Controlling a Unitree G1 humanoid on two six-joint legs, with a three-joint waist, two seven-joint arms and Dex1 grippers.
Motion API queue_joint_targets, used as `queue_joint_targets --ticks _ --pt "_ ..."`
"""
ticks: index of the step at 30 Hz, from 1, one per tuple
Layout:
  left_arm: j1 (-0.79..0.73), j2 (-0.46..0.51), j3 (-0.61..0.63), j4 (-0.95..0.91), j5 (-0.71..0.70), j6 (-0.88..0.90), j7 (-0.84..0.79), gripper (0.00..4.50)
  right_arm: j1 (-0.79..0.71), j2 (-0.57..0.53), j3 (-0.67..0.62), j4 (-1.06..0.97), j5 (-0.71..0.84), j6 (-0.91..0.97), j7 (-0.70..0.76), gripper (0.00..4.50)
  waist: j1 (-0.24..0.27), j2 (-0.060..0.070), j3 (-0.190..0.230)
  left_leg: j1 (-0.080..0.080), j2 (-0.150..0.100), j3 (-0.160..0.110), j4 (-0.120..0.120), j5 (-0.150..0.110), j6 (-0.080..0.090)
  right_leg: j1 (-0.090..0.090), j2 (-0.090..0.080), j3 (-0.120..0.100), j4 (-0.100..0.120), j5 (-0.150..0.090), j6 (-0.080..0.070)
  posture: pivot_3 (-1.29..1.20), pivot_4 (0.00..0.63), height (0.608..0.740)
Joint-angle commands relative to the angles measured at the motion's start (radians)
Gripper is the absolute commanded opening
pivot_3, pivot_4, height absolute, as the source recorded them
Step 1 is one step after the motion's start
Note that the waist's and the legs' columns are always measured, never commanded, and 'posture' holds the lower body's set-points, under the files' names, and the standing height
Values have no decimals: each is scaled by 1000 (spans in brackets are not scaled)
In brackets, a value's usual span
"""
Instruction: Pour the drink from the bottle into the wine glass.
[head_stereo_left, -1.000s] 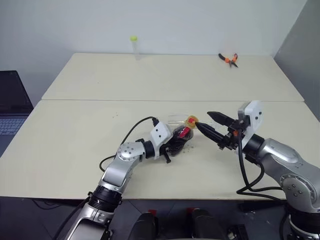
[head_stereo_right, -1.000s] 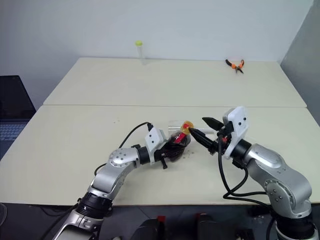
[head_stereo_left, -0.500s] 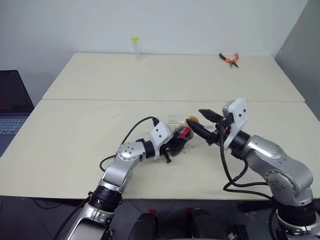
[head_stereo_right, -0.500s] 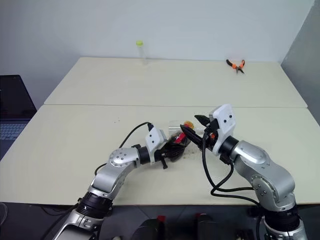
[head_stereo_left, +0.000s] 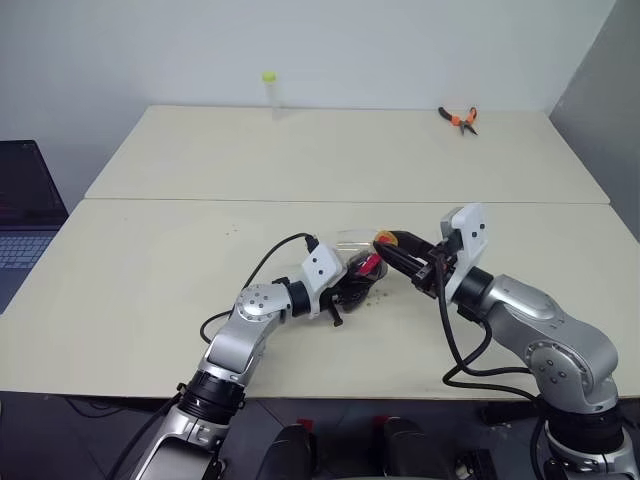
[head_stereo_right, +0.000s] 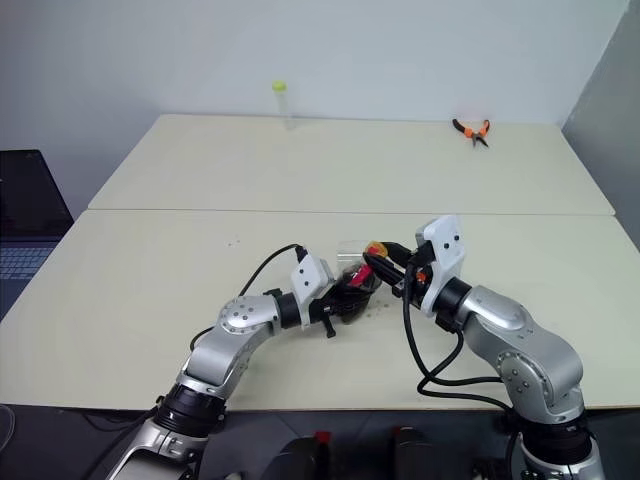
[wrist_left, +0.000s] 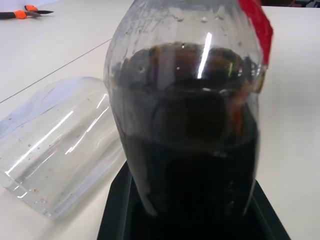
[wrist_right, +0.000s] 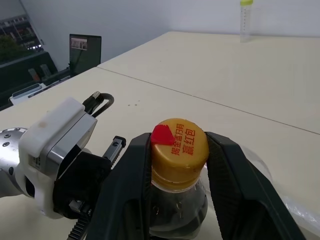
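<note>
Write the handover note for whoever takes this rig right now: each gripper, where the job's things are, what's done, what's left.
Left gripper: shut on the bottle, holding it by its body just above the table.
Right gripper: fingers on either side of the orange-yellow cap, pressed against it.
Drink: all inside the bottle; cap on.
Wine glass: lying on its side on the table, right beside the bottle, with nothing in it.
Done: bottle gripped, cap grasped.
Left: take the cap off, stand the glass upright, pour.
Also on the table: orange-handled pliers and a clear tube with a yellow-green top at the far edge.
</note>
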Motion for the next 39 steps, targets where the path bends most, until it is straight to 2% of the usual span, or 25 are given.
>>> queue_joint_targets --ticks 1,9,15,16,18,20,23,28,32,35,39 --pt "-13 -6 -1 -27 -2 -18 -1 792 -4 38 -48 -31 64 -2 -10 1247 0 0 0 0 0 0 0 0 0 0 0 0 0 0 0 0 150 740" --pt "-11 -4 -1 -30 -3 -18 -1 791 -10 164 -156 -18 259 30 -92 1246 0 0 0 0 0 0 0 0 0 0 0 0 0 0 0 0 150 740" --pt "-11 -3 -1 -30 -5 -21 -1 791 -14 176 -179 -21 335 42 -143 1236 -1 0 0 0 0 0 0 0 0 0 0 0 0 0 0 0 150 740" --pt "-11 -3 -1 -30 -5 -21 -1 791 -13 162 -174 -26 316 38 -140 1231 -1 0 0 0 0 0 0 0 0 0 0 0 0 0 0 0 150 740" --pt "-12 -3 0 -28 -5 -22 -1 791 -10 97 -133 -35 182 -9 -119 1230 -1 0 0 0 0 0 0 0 0 0 0 0 0 0 0 0 150 740" --pt "-12 -4 0 -28 -4 -22 -1 790 -5 23 -77 -22 -17 -123 -108 1207 -1 0 0 0 -1 0 0 0 0 0 0 0 0 0 0 0 150 740" --pt "-10 -4 0 -29 -4 -23 2 790 9 -16 -64 8 -179 -264 -113 1199 -1 0 0 0 0 0 0 0 0 0 0 0 0 0 0 0 150 740" --pt "-6 -9 3 -31 -5 -27 8 790 60 -58 -110 -12 -203 -305 -41 1188 1 0 0 0 0 1 0 0 0 0 0 0 0 0 0 0 150 740" --pt "-3 -23 17 -32 -13 -41 22 790 250 -169 -161 -8 -254 -341 68 1188 11 0 0 -1 -1 0 0 0 0 0 -1 0 -1 0 0 0 150 740" --pt "-3 -44 39 -42 -47 -40 26 790 379 -174 -209 23 -268 -348 77 1187 12 0 0 -1 -1 1 0 0 0 0 -1 0 -1 0 0 0 150 740" --pt "-6 -61 46 -72 -84 -29 8 790 432 -122 -214 150 -338 -395 35 1187 3 0 0 2 0 3 0 0 0 1 0 2 1 0 0 0 150 740"
